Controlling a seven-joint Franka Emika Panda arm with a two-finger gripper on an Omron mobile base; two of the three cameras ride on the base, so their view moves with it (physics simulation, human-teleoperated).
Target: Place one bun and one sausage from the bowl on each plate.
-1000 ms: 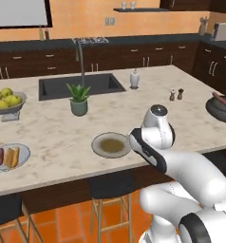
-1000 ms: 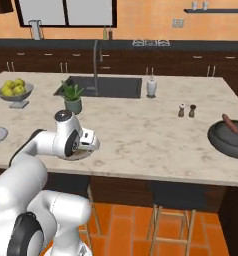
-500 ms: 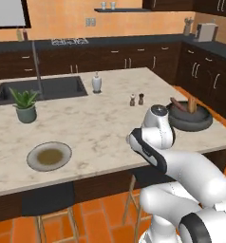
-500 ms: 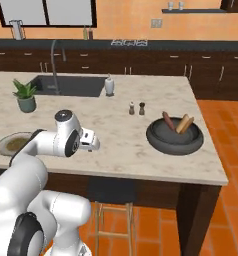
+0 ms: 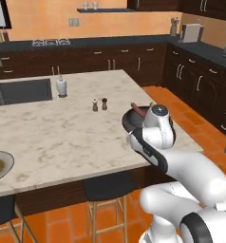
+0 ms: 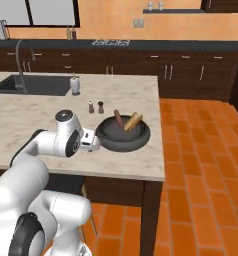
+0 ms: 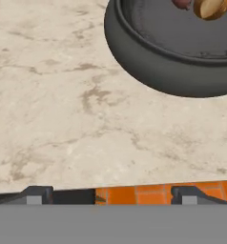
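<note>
Claw (image 7: 110,193), spread open and empty, hangs just short of the bowl (image 6: 122,137), whose bun (image 6: 132,121) and sausage (image 6: 118,118) lie beyond its near rim.

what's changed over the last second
The base drove right along the island, so the whole scene slid left in both base views: the fruit bowl and filled plate dropped out, and the bowl with one bun and one sausage now sits just ahead of the tool. Nothing was grasped or released. The arm stayed tucked, and the things on the counter did not move.
</note>
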